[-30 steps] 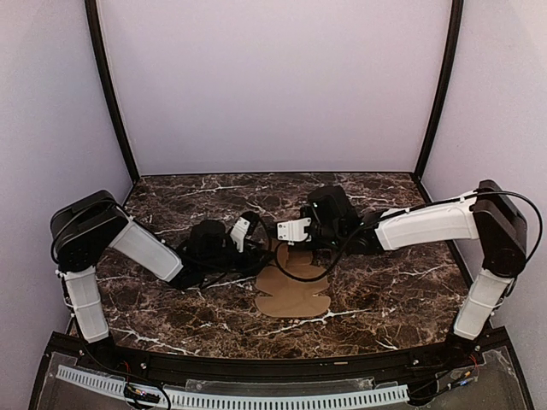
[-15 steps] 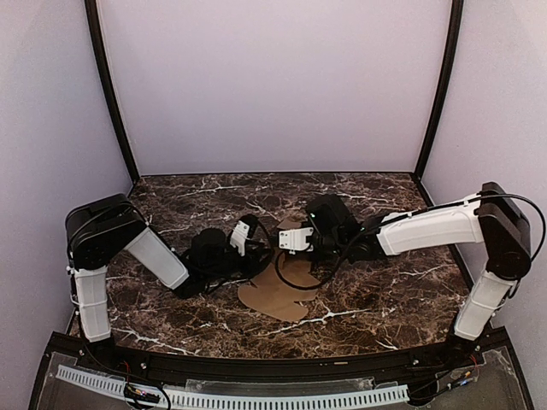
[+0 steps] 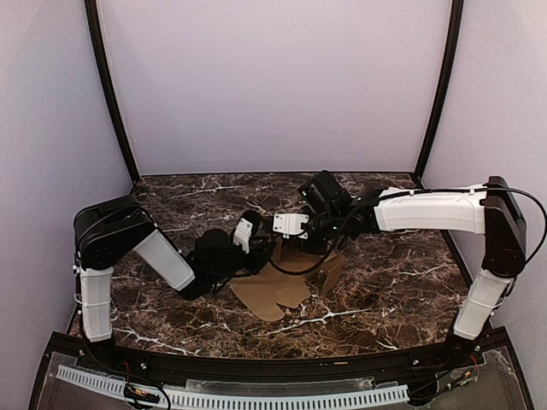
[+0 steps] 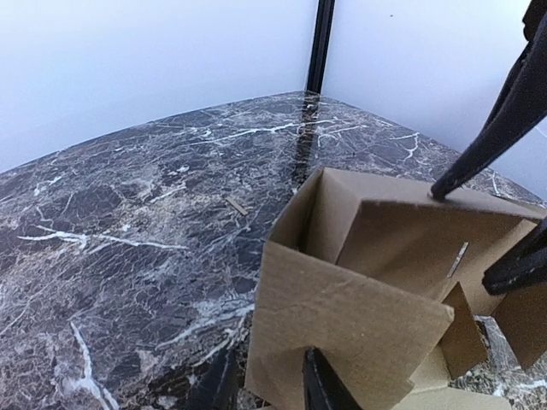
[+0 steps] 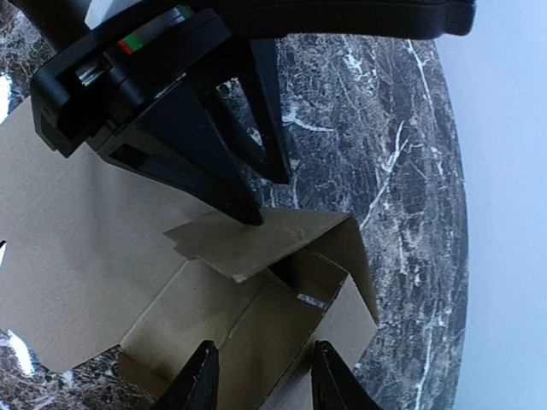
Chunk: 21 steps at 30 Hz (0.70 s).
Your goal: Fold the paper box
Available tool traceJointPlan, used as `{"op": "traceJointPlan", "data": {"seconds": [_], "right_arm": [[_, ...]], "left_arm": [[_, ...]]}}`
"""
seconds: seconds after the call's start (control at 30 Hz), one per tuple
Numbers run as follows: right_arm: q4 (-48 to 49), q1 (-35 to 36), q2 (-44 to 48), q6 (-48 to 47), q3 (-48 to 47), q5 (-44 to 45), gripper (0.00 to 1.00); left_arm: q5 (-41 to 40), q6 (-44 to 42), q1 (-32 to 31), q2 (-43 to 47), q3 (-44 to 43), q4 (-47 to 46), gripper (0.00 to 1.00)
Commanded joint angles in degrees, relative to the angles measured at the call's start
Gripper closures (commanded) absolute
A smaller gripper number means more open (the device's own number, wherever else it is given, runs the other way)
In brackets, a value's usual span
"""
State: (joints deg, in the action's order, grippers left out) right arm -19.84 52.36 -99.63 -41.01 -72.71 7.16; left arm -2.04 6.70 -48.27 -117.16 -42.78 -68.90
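The paper box [image 3: 275, 290] is brown cardboard, half raised from its flat sheet, lying at the table's middle between both arms. In the left wrist view a near wall of the paper box [image 4: 359, 329] stands upright, and my left gripper [image 4: 269, 389] straddles its lower corner with one finger on each side, still apart. My right gripper [image 5: 265, 380] straddles a wall of the box, fingers apart. In that view a fingertip of the left gripper [image 5: 263, 195] touches a loose flap. From above, the left gripper [image 3: 261, 254] and right gripper [image 3: 303, 246] meet at the box's far side.
The dark marble table [image 3: 402, 290] is walled by pale purple panels with black corner posts [image 3: 109, 94] at the back. A black cable [image 3: 295, 270] from the right arm loops over the cardboard. A flap stands up at the box's right side [image 3: 334, 269].
The right gripper has opened. The left gripper's fingers have narrowed around the box wall, and the left arm has turned a little. The cardboard has shifted, turned and risen into a box shape.
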Motion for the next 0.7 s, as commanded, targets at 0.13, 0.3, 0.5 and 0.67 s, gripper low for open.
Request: {"op": "traceJointPlan", "data": {"seconds": [0.13,0.3,0.5,0.67], "right_arm": [[-8.10,-5.33,-3.20,6.86,-4.42,-15.01,0.64],[-9.14,-8.01,-3.09,7.16,-5.32,-18.56,0.63],[-9.74,-9.29,-3.18,7.00,-7.10,-21.33,0.63],[-10.25,-9.40,-4.31,7.07,-7.80,-22.89,0.63]], "left_arm": [[2.73,-1.87,-0.22,-3.00,-2.97,-1.45,0.73],[6.59,-0.39,1.85,-2.64,-2.08,-1.77,0.69],[12.54,1.34,4.90,-3.12,-4.01,0.13,0.59],[17.80,0.87,5.72,-4.99,-9.73,5.59,0.52]]}}
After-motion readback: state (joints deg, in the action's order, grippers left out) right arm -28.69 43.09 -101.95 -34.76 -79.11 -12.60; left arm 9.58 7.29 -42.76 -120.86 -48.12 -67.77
